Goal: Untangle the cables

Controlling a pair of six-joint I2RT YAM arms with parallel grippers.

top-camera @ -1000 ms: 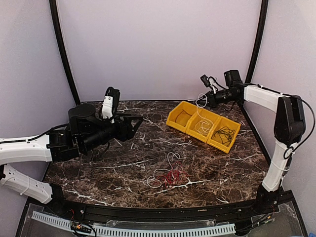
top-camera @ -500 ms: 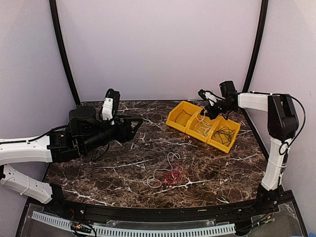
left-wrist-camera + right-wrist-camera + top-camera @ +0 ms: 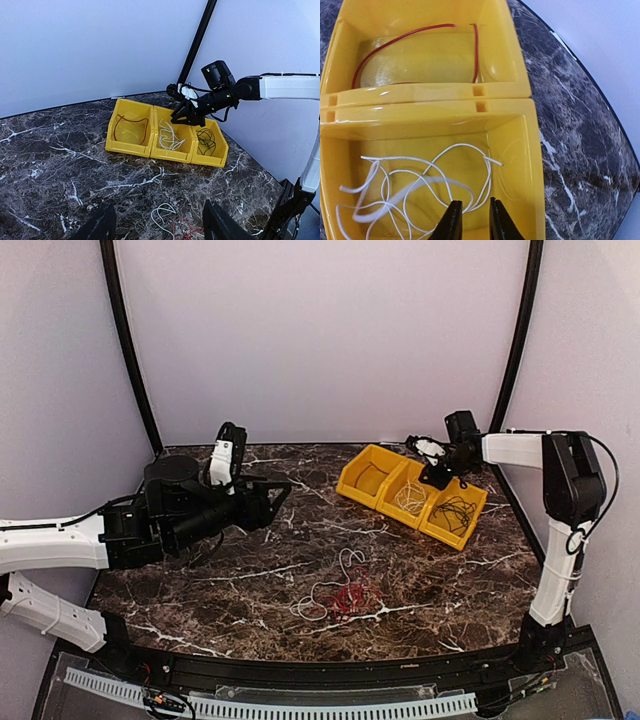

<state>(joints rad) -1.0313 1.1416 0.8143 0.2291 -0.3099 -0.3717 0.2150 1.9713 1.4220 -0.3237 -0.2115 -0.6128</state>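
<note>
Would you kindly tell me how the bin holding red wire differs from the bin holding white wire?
The red-wire bin holds one thin red strand; the white-wire bin holds a loose heap of white loops. The right gripper hangs over the white-wire bin, not the red-wire bin. Both are yellow and adjoin.

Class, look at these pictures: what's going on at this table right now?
Two robot arms are sorting thin wires into yellow bins. The right gripper is dipped into the middle bin over a heap of white wire, jaws nearly together; whether a strand is pinched is unclear. A red wire lies in the next bin, a black wire in the third bin. A white and red tangle sits on the table. The left gripper hovers open, holding nothing.
</note>
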